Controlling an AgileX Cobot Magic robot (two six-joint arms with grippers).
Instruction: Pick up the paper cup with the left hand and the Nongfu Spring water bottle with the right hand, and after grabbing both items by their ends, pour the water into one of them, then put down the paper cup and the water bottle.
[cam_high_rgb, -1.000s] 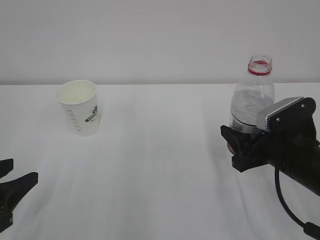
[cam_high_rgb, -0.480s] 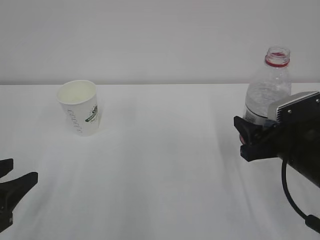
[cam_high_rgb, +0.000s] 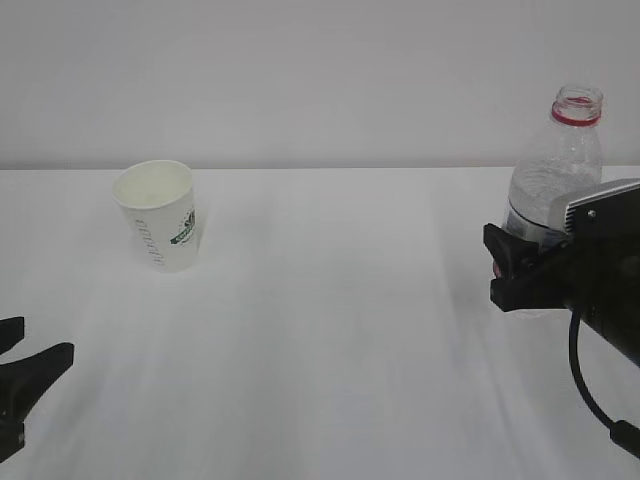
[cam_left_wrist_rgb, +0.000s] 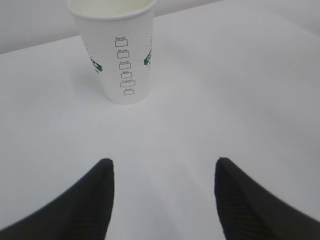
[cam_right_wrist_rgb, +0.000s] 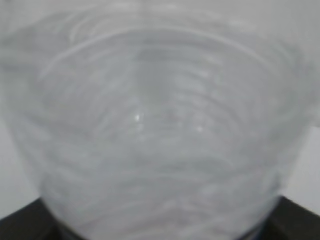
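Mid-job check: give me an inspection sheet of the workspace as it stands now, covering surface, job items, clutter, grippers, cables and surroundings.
Surface: white table, bare in the middle.
Paper cup: upright on the table at the left, untouched; no liquid discernible inside.
Water bottle: upright, uncapped, red neck ring, lower body between the jaws of the right gripper.
Clutter: nothing seen.
Left gripper: open, low over the table, short of the cup, holding nothing.
Right gripper: closed on the bottle's lower part.
Cables: black cable looping below the right arm.
Surroundings: plain pale wall behind the table.
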